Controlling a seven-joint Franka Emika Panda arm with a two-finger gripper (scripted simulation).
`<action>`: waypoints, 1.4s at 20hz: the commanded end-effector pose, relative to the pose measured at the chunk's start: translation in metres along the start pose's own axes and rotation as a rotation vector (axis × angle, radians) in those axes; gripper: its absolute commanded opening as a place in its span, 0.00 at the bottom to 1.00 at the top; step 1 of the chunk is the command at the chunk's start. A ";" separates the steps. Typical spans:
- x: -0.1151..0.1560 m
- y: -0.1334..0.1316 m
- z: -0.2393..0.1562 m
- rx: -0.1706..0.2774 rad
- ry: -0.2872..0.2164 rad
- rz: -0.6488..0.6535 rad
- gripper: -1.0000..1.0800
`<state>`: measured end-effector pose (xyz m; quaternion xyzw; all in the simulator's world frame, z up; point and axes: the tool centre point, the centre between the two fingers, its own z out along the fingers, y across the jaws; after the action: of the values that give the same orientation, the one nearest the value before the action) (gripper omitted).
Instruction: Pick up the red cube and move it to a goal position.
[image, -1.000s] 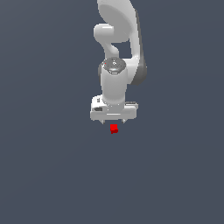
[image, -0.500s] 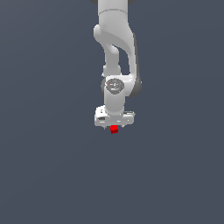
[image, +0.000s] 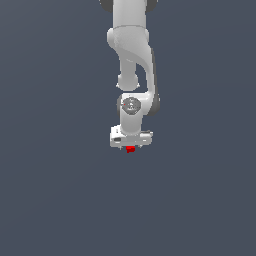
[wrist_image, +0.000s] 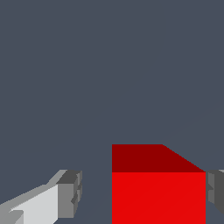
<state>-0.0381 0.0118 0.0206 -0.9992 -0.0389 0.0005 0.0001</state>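
The red cube (image: 130, 149) is a tiny bright red block on the dark grey floor, directly under the white arm. In the exterior view only its lower part shows below the gripper (image: 130, 148), which is lowered over it. In the wrist view the cube (wrist_image: 158, 188) sits between the two fingers. One grey fingertip (wrist_image: 70, 192) stands apart from the cube with a clear gap. The other fingertip (wrist_image: 216, 187) is right beside the cube's opposite face. The gripper (wrist_image: 142, 192) is open around the cube.
The plain dark grey floor (image: 60, 200) surrounds the arm on all sides. The white arm (image: 131, 60) rises from the gripper to the exterior view's top edge. No other objects show.
The arm has straightened and the gripper has come down over the cube, covering more of it. The cube has stayed in about the same spot.
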 end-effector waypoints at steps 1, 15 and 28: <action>0.001 0.000 0.001 0.000 0.001 0.000 0.00; 0.000 0.000 -0.004 0.000 0.000 0.000 0.00; -0.001 0.005 -0.080 0.000 0.000 0.000 0.00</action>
<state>-0.0386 0.0079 0.0866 -0.9992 -0.0390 0.0010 0.0000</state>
